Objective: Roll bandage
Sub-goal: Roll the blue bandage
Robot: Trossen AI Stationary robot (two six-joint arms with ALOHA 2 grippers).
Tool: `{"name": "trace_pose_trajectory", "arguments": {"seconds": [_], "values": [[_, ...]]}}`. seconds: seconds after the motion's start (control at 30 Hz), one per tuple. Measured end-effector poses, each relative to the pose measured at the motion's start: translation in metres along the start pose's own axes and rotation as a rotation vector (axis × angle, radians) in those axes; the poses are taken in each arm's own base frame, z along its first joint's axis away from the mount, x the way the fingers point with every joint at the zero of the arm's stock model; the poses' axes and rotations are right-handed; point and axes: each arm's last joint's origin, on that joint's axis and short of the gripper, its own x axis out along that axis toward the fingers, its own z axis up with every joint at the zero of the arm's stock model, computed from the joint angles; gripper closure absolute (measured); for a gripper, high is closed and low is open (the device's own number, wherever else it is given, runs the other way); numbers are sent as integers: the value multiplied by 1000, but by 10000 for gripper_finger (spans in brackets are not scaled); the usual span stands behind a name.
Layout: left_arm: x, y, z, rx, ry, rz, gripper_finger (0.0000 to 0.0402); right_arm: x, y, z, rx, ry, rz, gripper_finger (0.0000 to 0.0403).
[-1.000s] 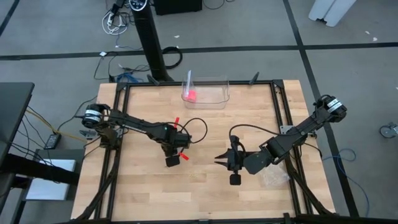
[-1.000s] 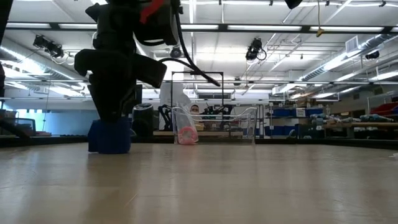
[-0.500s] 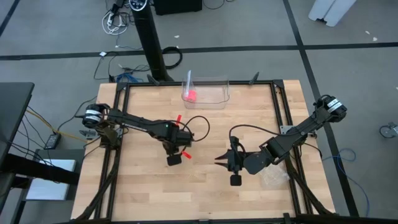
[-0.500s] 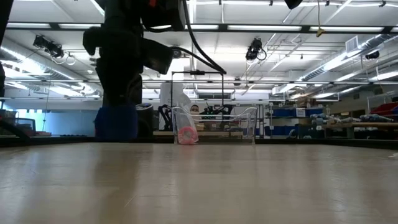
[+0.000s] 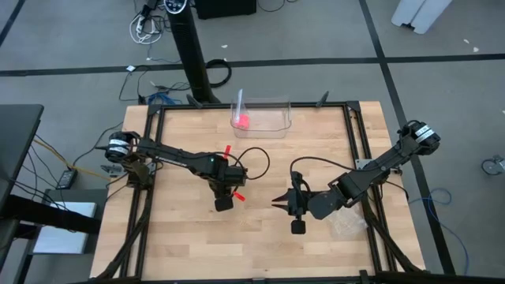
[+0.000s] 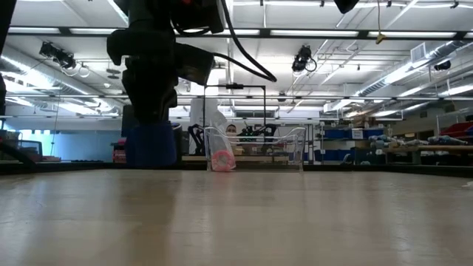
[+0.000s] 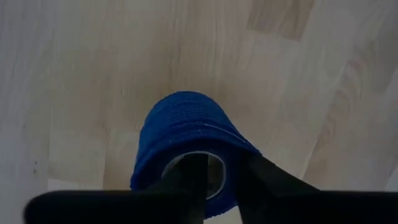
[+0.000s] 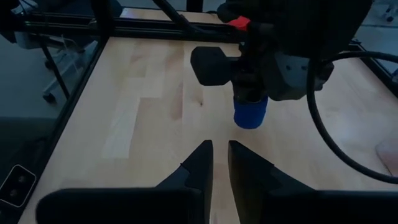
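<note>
Your left gripper (image 5: pixel 224 203) holds the bandage (image 7: pixel 186 146) — a rolled blue cylinder — clamped near the middle of the tabletop (image 5: pixel 260 241), with bare wood all around it. Your right gripper (image 5: pixel 278 204) waits just beside it, fingers nearly closed on nothing. The clear container (image 5: pixel 272 115) sits at the far edge — well apart.

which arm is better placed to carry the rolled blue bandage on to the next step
Left. The left gripper is already shut on the small blue fabric bandage roll, one finger through its core. The right gripper waits beside it near the table's middle, holding nothing.
</note>
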Motion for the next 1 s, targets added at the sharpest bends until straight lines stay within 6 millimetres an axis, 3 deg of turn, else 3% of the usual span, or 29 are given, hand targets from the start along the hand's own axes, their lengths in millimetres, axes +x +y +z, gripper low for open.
{"name": "trace_pose_trajectory", "arguments": {"seconds": [0.13,0.2,0.5,0.63,0.73,0.87,1.0], "values": [[0,0,0,2,1,0,381,1,-3,0,4,-1,-13,359],[0,0,0,-1,0,5,385,2,-4,1,6,-1,-19,360],[0,2,0,-47,-8,45,287,3,-5,1,7,4,-12,359],[0,2,0,-49,-9,49,276,3,-5,1,7,6,-5,358],[0,2,-1,-42,-5,51,304,3,-5,1,7,7,-1,358],[0,2,-1,-25,-5,51,377,3,-5,1,7,8,2,360],[0,4,0,-38,-10,75,375,3,-5,0,6,10,1,360]]}}
